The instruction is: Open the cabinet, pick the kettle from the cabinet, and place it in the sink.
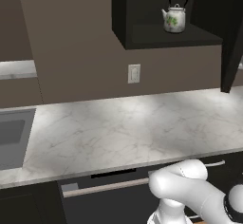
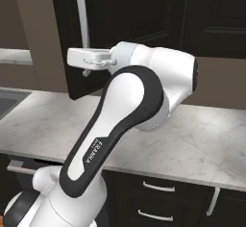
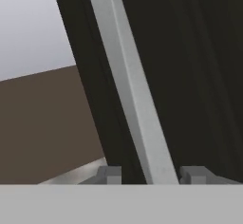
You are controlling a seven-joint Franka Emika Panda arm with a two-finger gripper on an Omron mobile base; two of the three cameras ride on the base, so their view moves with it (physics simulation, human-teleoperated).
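Left base view: the cabinet hangs on the brown wall, black and box-shaped, its front standing open. The kettle sits upright on the shelf inside, small, white and rounded with a green leaf print, a short spout pointing left and a thin black arched handle over the lid. Below runs the bench, white marble with faint grey veins. The sink, a grey recessed basin, is set into it at the far left, well apart from the kettle. A pale wall socket sits between cabinet and bench.

Right base view: the gripper reaches left from the white arm and meets the long silver bar handle near its lower end, on the swung-out black panelled door.

Hand view: the bar handle runs flat, smooth and matt silver, slanting between the two grey finger tips. The tips stand partly open, one on each side of the bar; whether they press on it cannot be told. The kettle is not at the gripper; it stays on the cabinet shelf
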